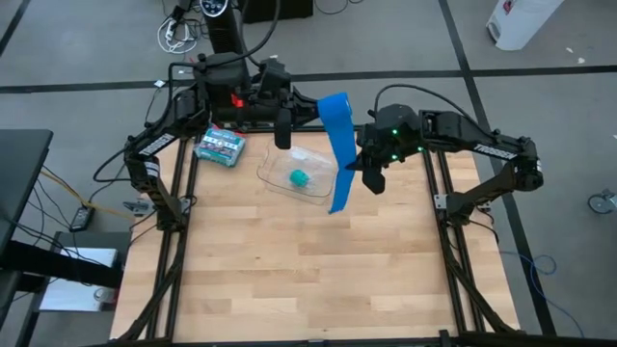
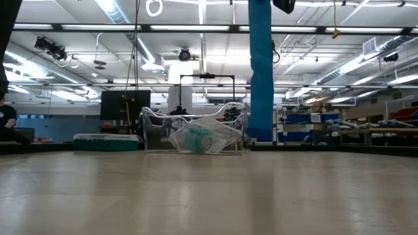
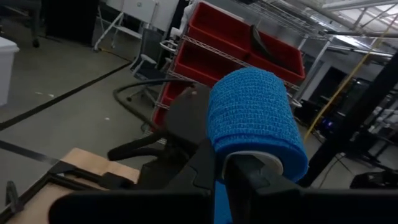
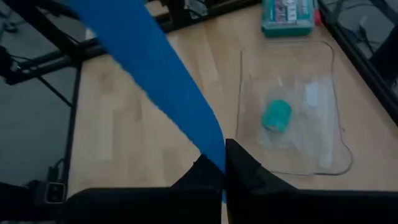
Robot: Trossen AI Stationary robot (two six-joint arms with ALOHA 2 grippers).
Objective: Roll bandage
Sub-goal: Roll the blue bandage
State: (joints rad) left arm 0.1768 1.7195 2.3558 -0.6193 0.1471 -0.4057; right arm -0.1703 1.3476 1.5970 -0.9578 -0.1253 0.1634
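The left claw (image 3: 221, 171) pinches the bandage (image 1: 337, 145) roll; the right claw (image 4: 221, 168) pinches its hanging strip above the desk (image 1: 289, 270).

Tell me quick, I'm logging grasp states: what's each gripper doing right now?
Left gripper: closed on the rolled end of the bandage, raised above the table.
Right gripper: closed on the bandage's hanging strip.
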